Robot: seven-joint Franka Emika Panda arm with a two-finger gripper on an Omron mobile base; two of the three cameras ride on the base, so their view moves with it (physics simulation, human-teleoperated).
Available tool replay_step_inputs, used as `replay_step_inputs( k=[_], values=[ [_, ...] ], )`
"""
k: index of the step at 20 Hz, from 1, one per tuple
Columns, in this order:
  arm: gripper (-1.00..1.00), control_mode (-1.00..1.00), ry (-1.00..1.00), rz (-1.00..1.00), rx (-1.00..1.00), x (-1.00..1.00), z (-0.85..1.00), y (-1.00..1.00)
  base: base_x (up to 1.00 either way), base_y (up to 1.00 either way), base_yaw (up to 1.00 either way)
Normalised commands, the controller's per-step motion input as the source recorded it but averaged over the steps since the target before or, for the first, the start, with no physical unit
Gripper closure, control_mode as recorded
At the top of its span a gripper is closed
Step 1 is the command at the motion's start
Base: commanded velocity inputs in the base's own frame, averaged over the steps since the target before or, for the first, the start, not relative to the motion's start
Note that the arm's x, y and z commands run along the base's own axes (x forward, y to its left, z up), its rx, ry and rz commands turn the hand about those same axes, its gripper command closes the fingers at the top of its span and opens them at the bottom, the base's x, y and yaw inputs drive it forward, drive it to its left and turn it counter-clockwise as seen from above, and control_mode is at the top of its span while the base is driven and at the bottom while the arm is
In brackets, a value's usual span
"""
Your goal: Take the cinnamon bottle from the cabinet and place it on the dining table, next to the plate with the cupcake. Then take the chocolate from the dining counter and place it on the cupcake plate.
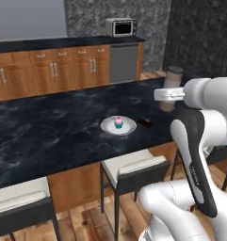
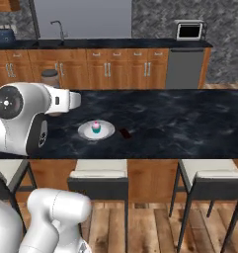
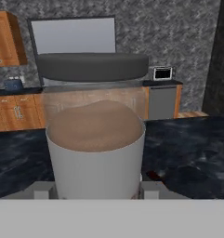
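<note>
Gripper first: its two fingers sit close against either side of the jar, so I read it as clamped on the jar, jaws partly apart to the jar's width. From the hand camera I see the jar upright, a clear body with brown powder heaped inside and a dark grey cap on top. It stands between the fingers with its long axis vertical.

From the left base camera the jar is held at the end of the arm above the black marble table, near the table's right end. The plate with the pink cupcake lies to the left of the jar and nearer me, well apart from it. The chocolate lies flat on the table just beside the plate, between plate and jar.

From the right base camera the jar shows behind the arm, left of the plate, with the chocolate on the plate's far side.

I judge the coming move to be a carry toward the plate and then a lowering onto bare table beside it, clear of the chocolate.

I can read no label, brand or writing on the jar or anything else.
</note>
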Motion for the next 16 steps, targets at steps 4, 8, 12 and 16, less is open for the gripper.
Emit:
replay_step_inputs(
  k=[4, 8, 12, 16],
  values=[
    [1.0, 1.0, 0.0, 0.0, 0.0, 0.0, 0.0, 0.0, 0.79, -0.16, 0.23],
    [1.0, 1.0, 0.0, 0.0, 0.0, 0.0, 0.0, 0.0, 0.73, -0.11, 0.21],
    [1.0, 1.0, 0.0, 0.0, 0.0, 0.0, 0.0, 0.0, 0.74, 0.0, 0.13],
    [1.0, -1.0, 0.1, 0.09, 0.0, 0.12, -0.18, 0.16, 0.0, 0.0, 0.0]
  ],
)
